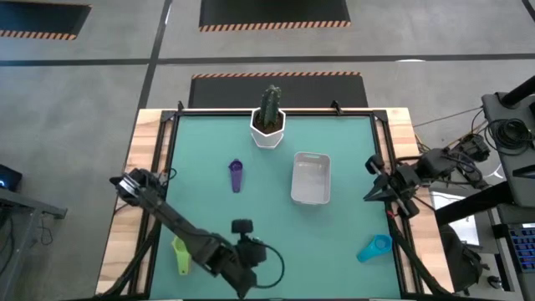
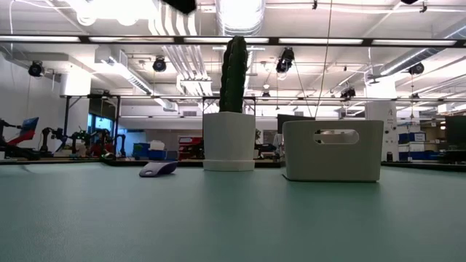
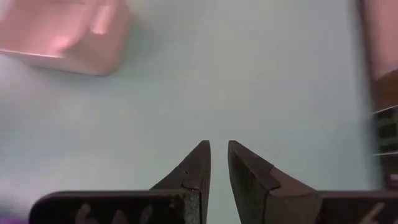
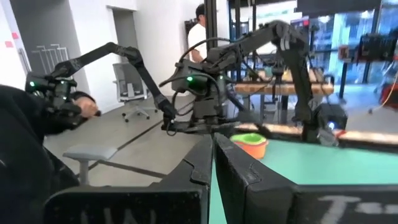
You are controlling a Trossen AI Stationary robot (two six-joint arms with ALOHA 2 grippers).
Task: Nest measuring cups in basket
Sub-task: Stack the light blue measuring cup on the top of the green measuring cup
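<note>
The light grey basket (image 1: 311, 178) stands right of the table's middle, and the low view shows its end wall with a handle slot (image 2: 333, 149). A purple cup (image 1: 236, 176) lies on its side left of it. A yellow-green cup (image 1: 181, 255) lies near the left edge, beside the left arm. A blue cup (image 1: 374, 247) lies near the right near corner. The right wrist view shows a green cup sitting in an orange one (image 4: 250, 143). My left gripper (image 3: 219, 155) hovers over bare mat near the table's near edge, fingers shut. My right gripper (image 4: 212, 155) waits shut at the right edge (image 1: 374, 192).
A white hexagonal pot with a green cactus (image 1: 268, 125) stands at the far edge, just left of the basket. Bare green mat (image 1: 276, 217) lies between the cups and the basket. Wooden borders with black rails (image 1: 159, 150) frame the mat. A person stands far off in the room (image 4: 200, 28).
</note>
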